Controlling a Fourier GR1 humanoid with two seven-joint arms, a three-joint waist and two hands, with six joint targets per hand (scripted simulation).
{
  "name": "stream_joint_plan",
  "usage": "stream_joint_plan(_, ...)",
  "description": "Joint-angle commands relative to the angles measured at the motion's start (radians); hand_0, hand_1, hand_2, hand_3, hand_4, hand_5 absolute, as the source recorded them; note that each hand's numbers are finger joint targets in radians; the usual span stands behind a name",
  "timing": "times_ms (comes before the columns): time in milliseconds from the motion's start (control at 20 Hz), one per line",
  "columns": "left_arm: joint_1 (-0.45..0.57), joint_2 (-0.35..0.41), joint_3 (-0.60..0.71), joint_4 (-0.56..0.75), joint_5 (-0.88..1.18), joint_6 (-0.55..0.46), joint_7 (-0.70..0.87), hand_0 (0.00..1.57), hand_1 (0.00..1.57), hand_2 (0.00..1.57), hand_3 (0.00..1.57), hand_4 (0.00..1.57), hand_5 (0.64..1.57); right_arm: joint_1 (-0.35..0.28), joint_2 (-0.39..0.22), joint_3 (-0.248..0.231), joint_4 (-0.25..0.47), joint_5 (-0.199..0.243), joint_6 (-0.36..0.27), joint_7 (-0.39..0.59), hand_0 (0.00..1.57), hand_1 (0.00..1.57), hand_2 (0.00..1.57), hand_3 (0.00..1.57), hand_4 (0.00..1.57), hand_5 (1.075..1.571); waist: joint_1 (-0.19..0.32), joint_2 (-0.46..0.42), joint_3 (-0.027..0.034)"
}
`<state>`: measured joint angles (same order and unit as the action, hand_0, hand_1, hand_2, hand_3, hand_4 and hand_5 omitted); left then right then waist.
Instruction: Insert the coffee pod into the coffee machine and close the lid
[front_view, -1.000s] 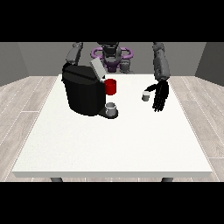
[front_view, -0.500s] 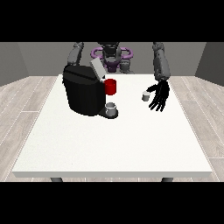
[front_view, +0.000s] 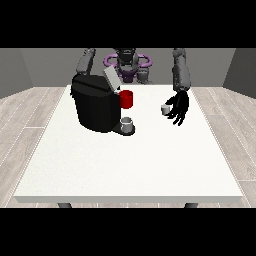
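Since the earlier frame, your black hand (front_view: 179, 107) at the view's right has swung in beside the small grey coffee pod (front_view: 165, 108), fingers spread and relaxed, holding nothing. You see the pod standing on the white bench (front_view: 130, 160), well apart from the black coffee machine (front_view: 96, 104), whose lid (front_view: 110, 78) is raised.

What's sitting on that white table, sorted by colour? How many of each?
Black: 1, the coffee machine, its lid raised.
Red: 1, the red part on the machine's front.
Grey: 2, the cup on the machine's base and the small coffee pod beside the hand at the view's right.
Total: 4.
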<state>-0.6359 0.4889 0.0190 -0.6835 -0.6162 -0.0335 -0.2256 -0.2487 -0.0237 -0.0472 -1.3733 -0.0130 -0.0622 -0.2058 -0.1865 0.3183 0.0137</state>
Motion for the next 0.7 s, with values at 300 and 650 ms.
stream_joint_plan(300, -0.004, -0.09, -0.017, 0.078, -0.034, 0.022, -0.035, 1.19, 1.19, 1.28, 1.18, 0.23, 1.571, 0.021, 0.022, 0.026, 0.009, 0.0, -0.032, -0.017, 0.0, 0.0, 0.0, 0.0, 0.36, 1.571, -0.011, -0.022, -0.0143)
stream_joint_plan(650, 0.032, -0.129, -0.028, 0.041, -0.023, -0.004, -0.136, 1.48, 1.48, 1.47, 1.38, 0.7, 1.571, 0.068, 0.005, -0.022, 0.083, -0.024, 0.0, -0.019, 0.0, 0.0, 0.0, 0.0, 0.4, 1.571, 0.035, -0.114, -0.0139)
